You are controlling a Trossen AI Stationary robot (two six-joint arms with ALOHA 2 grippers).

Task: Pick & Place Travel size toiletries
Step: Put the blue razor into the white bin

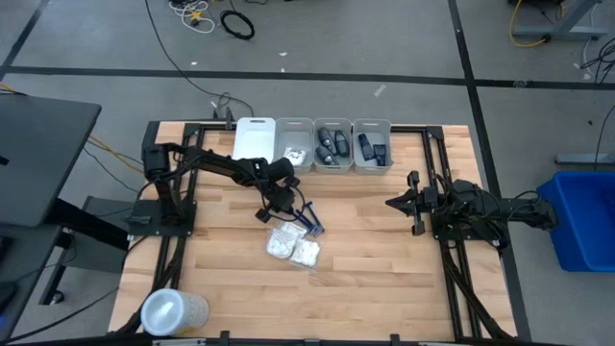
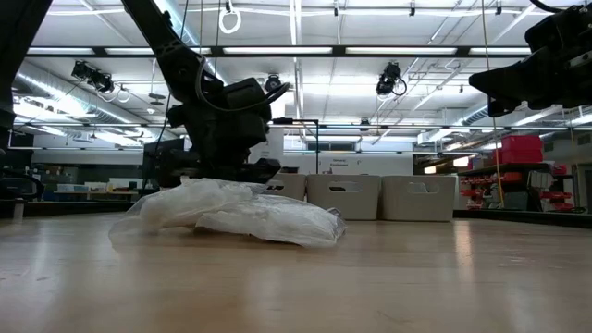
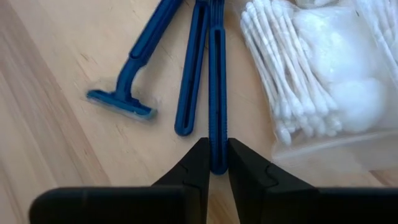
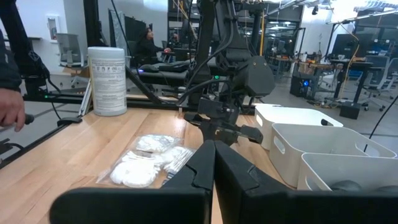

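Three dark blue razors [image 3: 186, 74] lie side by side on the wooden table, next to clear packets of cotton swabs and pads [image 3: 323, 74]. In the high view the razors [image 1: 310, 219] are mid-table, with the packets [image 1: 293, 247] just nearer. My left gripper [image 3: 216, 163] is slanted down at the razors [image 1: 272, 206] and shut on one handle. My right gripper [image 1: 394, 203] waits shut and level at the right, holding nothing. The low view shows the packets [image 2: 240, 213] in front of my left arm. My left gripper pinches the free end of the rightmost razor's handle [image 3: 217, 140] between its two fingertips [image 3: 198, 163]. The fingers slant down from the table's left and point along the handle. The handle runs straight away from them, level with the other two razors on the wood.
Four white bins [image 1: 314, 144] line the far edge, two holding small dark containers [image 1: 333, 146]. A large clear round tub [image 1: 173, 312] lies at the near left corner. A person's hand [image 4: 9, 112] shows beyond the table.
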